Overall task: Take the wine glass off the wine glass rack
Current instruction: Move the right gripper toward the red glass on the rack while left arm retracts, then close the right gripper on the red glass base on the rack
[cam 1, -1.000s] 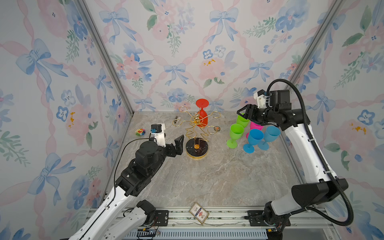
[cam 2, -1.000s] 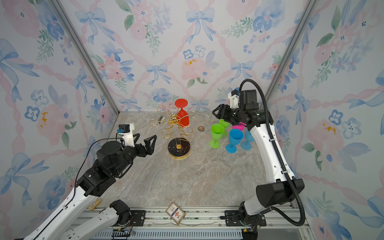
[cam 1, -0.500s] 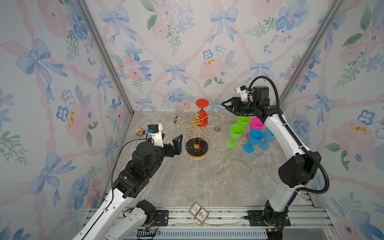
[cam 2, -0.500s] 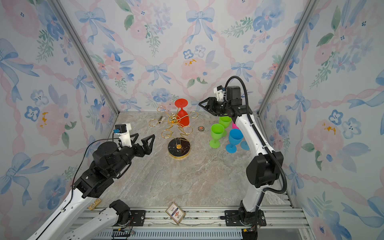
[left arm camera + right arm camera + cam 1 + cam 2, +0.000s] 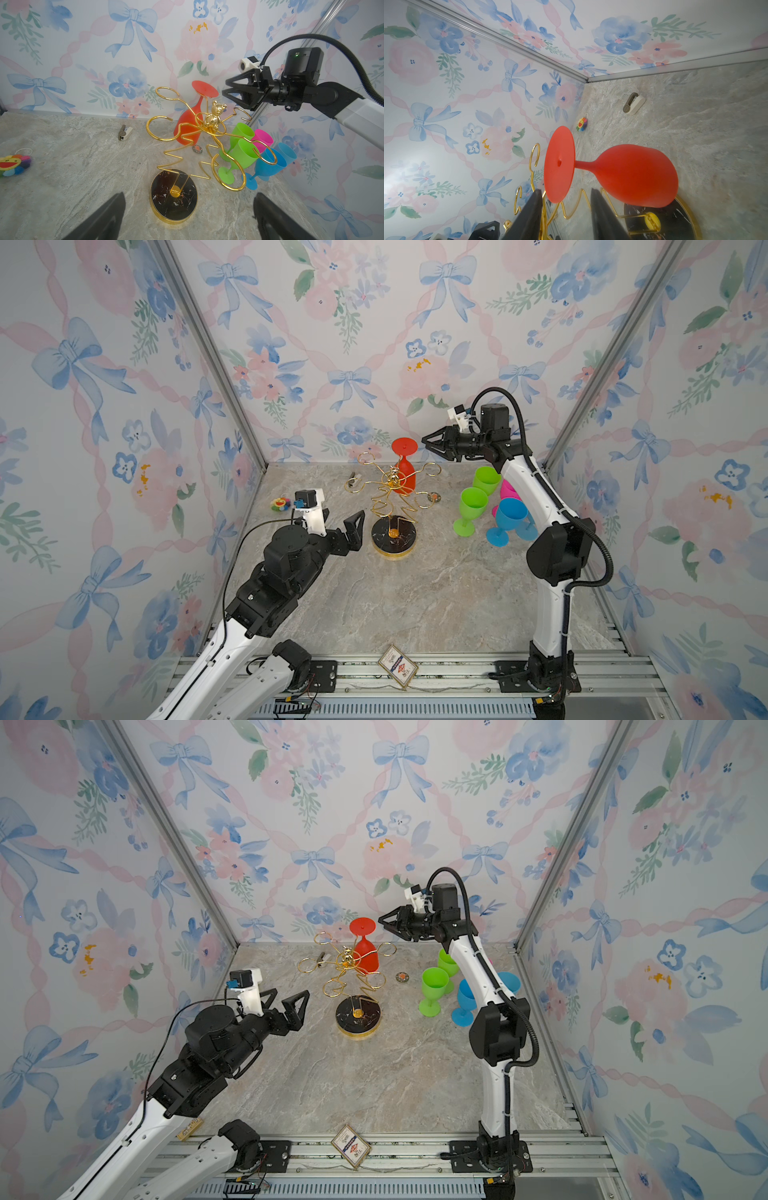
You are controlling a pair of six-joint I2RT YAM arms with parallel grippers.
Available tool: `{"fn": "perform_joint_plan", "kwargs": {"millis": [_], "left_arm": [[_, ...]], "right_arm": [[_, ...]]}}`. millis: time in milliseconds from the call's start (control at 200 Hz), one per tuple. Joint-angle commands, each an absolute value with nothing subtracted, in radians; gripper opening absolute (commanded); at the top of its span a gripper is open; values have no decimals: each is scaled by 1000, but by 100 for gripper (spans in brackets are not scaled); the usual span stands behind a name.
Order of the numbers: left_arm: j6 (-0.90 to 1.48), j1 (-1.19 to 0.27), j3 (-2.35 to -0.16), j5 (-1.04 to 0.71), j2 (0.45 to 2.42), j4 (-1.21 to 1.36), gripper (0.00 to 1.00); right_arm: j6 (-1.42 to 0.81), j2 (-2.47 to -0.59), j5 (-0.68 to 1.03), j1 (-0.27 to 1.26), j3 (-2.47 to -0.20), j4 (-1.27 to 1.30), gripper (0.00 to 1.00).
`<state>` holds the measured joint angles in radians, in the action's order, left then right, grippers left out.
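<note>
Top views: wine glass (image 5: pixel 404 480) hangs upside down, far side of wine glass rack (image 5: pixel 390 506); right gripper (image 5: pixel 425 443), jaws parted, empty, just right of its foot — approach step. Left gripper (image 5: pixel 345 515) spread wide, empty. Left wrist view: tips nearly at foot. Right wrist view: foot edge between fingers (image 5: pixel 529 218), contact unclear — next, pinch, lift clear.

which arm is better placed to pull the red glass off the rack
Right: the right gripper hangs open beside the foot of the red wine glass; the left gripper sits high, out to the left of the rack.
</note>
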<state>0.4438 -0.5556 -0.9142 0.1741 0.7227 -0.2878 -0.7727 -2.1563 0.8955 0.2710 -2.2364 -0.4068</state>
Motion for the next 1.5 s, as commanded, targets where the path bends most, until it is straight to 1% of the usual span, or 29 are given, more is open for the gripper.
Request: {"fn": "perform_joint_plan", "kwargs": {"millis": [0, 230, 335, 595, 940, 1495], "left_arm": [[451, -548, -899, 171, 715, -293, 98], [446, -548, -905, 167, 726, -292, 98], [445, -547, -908, 167, 731, -292, 98], [439, -545, -907, 174, 739, -292, 98], [436, -543, -902, 172, 736, -291, 98], [436, -540, -891, 170, 724, -292, 98]], "right_arm": [[-825, -2200, 976, 285, -2299, -390, 41], [-840, -2283, 994, 288, -2403, -476, 35], [-846, -2300, 1001, 290, -2419, -483, 35], [-911, -2315, 1043, 298, -2420, -405, 33], [-969, -2321, 1065, 304, -2421, -348, 27], [-935, -2310, 1062, 301, -2428, -418, 7]]}}
